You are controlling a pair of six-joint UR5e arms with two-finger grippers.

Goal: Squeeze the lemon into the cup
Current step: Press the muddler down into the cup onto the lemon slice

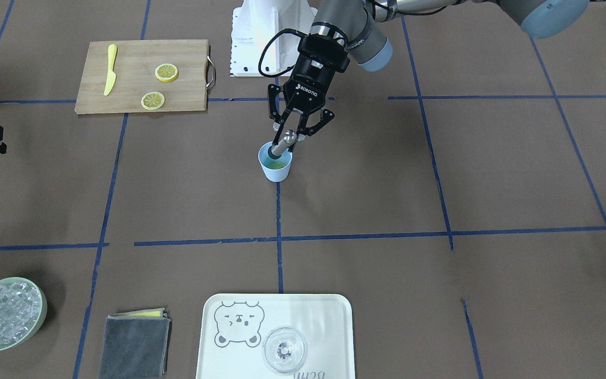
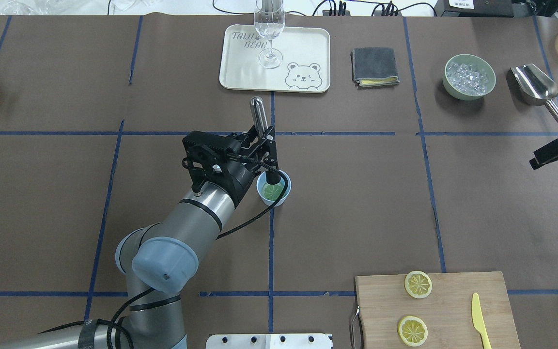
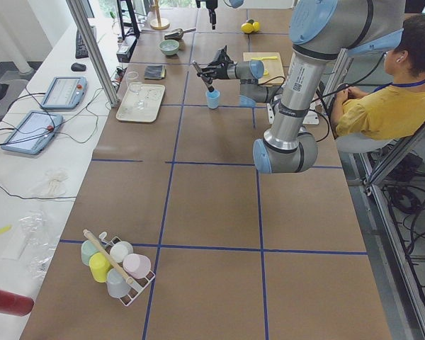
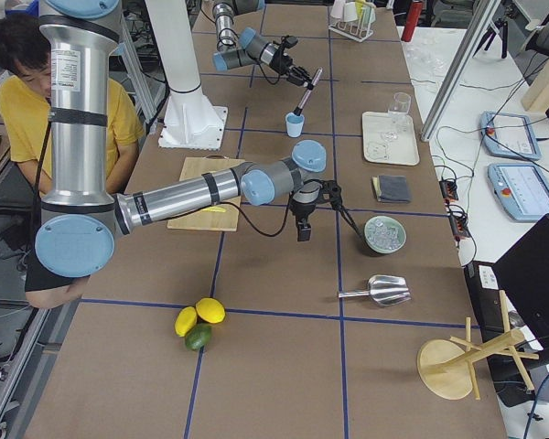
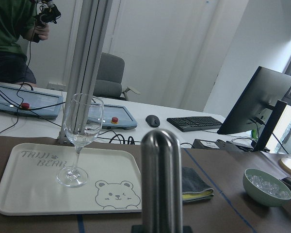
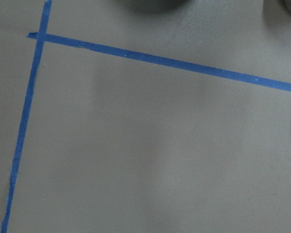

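The light blue cup [image 1: 278, 172] stands mid-table, also in the overhead view [image 2: 285, 196]. A yellow-green lemon slice [image 1: 276, 165] lies in its bottom, seen from overhead too [image 2: 272, 193]. My left gripper [image 1: 291, 131] is shut on a steel muddler [image 2: 258, 114], tilted, its dark tip at the cup's mouth, above the slice. The muddler's handle stands in the middle of the left wrist view [image 5: 161, 179]. My right gripper [image 2: 557, 157] hovers open and empty at the left edge of the front view, far from the cup.
A wooden board [image 1: 140, 97] holds two more lemon slices [image 1: 167, 72] and a yellow plastic knife [image 1: 110, 69]. A tray [image 2: 240, 72] bears a clear stemmed glass [image 2: 269, 29]. A grey cloth [image 2: 375, 66], a green ice bowl [image 2: 469, 76] and a steel scoop [image 2: 535, 86] sit alongside.
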